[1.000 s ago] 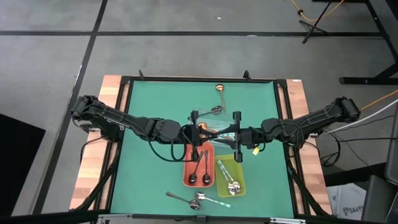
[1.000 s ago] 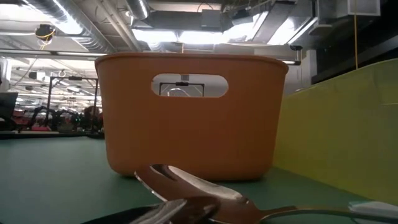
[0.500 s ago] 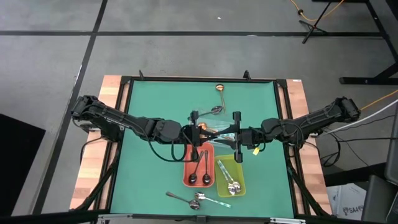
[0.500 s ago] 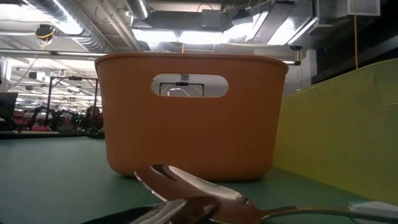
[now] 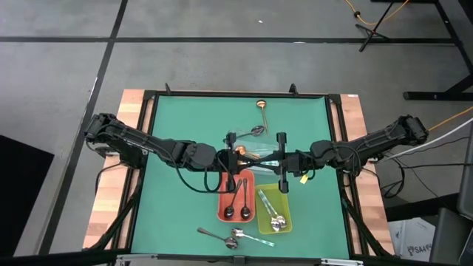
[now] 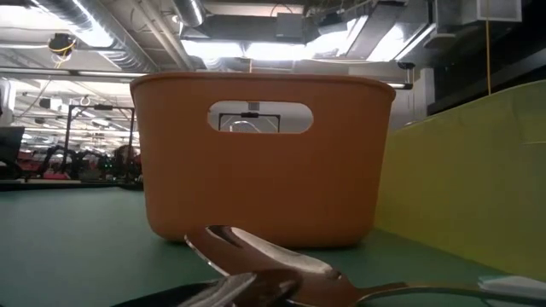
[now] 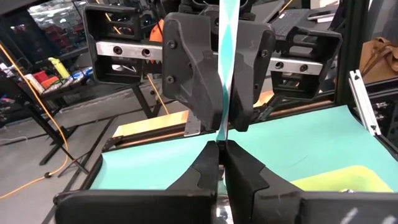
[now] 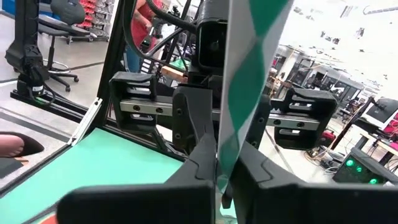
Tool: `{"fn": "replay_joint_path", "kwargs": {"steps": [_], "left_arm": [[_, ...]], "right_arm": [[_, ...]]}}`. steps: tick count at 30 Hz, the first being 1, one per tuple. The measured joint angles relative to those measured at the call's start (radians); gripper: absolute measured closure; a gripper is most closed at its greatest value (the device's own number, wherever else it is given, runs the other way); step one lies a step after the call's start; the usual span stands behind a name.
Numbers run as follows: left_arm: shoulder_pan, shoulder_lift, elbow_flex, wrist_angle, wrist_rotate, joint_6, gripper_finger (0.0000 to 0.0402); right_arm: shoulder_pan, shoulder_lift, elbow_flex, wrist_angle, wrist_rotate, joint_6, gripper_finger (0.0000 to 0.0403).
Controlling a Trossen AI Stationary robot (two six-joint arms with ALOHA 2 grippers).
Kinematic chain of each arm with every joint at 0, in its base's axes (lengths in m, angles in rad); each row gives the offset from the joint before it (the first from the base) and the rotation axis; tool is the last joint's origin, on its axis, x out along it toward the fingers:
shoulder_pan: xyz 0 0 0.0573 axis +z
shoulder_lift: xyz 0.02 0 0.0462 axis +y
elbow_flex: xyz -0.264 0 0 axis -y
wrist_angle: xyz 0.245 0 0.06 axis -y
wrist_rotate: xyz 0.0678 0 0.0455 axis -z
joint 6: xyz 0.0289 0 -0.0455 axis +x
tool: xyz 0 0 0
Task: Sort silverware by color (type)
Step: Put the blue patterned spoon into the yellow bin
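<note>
My two grippers meet fingertip to fingertip above the middle of the table, over the trays. Both my left gripper and my right gripper are shut on one shiny silver utensil. Its handle has green and white diamonds. Two black spoons lie in the red tray. Silver pieces lie in the yellow-green tray. A copper spoon lies flat near the table's far edge. Other silver pieces lie near the front edge. My left gripper pinches the silver utensil between its two fingers, with its thin edge showing just past the tips. The fingers come about level from the table's left. The utensil is lifted clear of the table. My right gripper pinches the same utensil by its two flat sides between its two fingers. The fingers come level from the table's right, opposite the left gripper. Which end of the utensil it has, I cannot tell.
In the low view the red tray's end wall fills the middle and the yellow-green tray stands to its right. Silver utensils lie in front of them. A black spoon lies just beyond the grippers. Bare green mat lies left.
</note>
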State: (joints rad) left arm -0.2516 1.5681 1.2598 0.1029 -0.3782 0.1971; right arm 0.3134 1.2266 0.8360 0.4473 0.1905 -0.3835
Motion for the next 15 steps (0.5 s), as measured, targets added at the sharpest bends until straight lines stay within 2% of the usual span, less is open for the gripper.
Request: {"fn": "replay_joint_path", "kwargs": {"steps": [6, 15], "left_arm": [[0.0, 0.0, 0.0, 0.001, 0.005, -0.009, 0.0388], [0.0, 0.0, 0.0, 0.002, 0.004, -0.071, 0.0328]], "right_arm": [[0.0, 0.0, 0.0, 0.0, 0.0, 0.019, 0.0398], [0.0, 0.0, 0.0, -0.039, 0.038, 0.092, 0.0399]]}}
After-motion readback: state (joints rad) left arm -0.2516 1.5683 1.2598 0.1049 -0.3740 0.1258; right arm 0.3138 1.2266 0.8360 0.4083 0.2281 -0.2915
